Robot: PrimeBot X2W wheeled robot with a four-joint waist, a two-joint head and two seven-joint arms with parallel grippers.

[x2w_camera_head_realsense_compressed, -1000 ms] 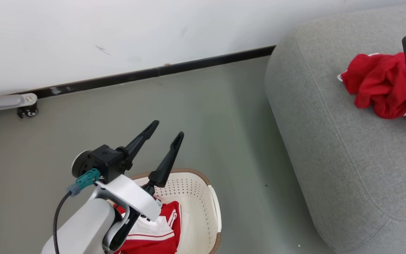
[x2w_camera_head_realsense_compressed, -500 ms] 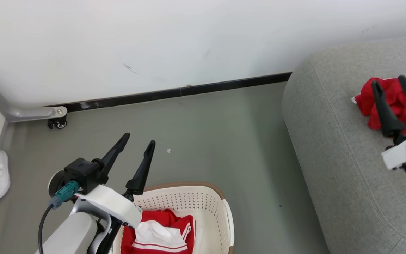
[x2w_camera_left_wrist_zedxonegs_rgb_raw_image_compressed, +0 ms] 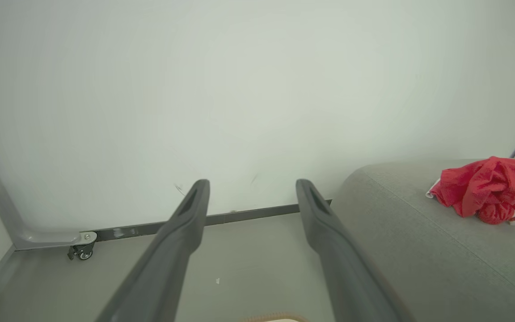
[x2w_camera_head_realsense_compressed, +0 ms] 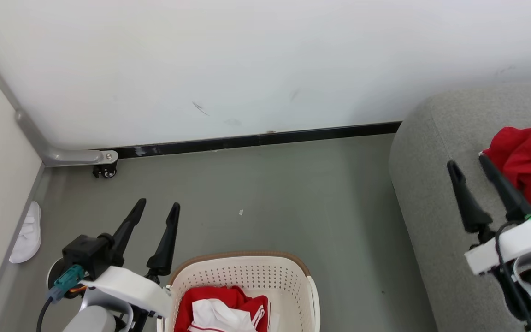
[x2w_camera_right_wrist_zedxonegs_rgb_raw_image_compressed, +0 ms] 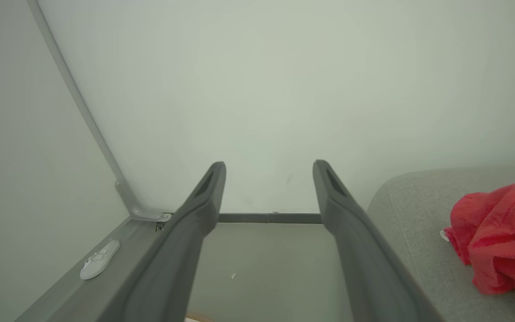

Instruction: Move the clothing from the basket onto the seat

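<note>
One red garment with white panels (x2w_camera_head_realsense_compressed: 221, 313) was left crumpled in the basket (x2w_camera_head_realsense_compressed: 247, 272), just on the near side and to the right of the left gripper (x2w_camera_head_realsense_compressed: 158, 204), whose jaws were spread and empty over the floor (x2w_camera_head_realsense_compressed: 293, 193). A second red garment (x2w_camera_head_realsense_compressed: 528, 159) was laid on the seat (x2w_camera_head_realsense_compressed: 427, 193), just beyond the right gripper (x2w_camera_head_realsense_compressed: 468, 161), which was likewise spread and empty. A shallow pinch could be expected to take one fold only, so that the rest would trail. The basket could be dragged if its perforated wall were snagged.
</note>
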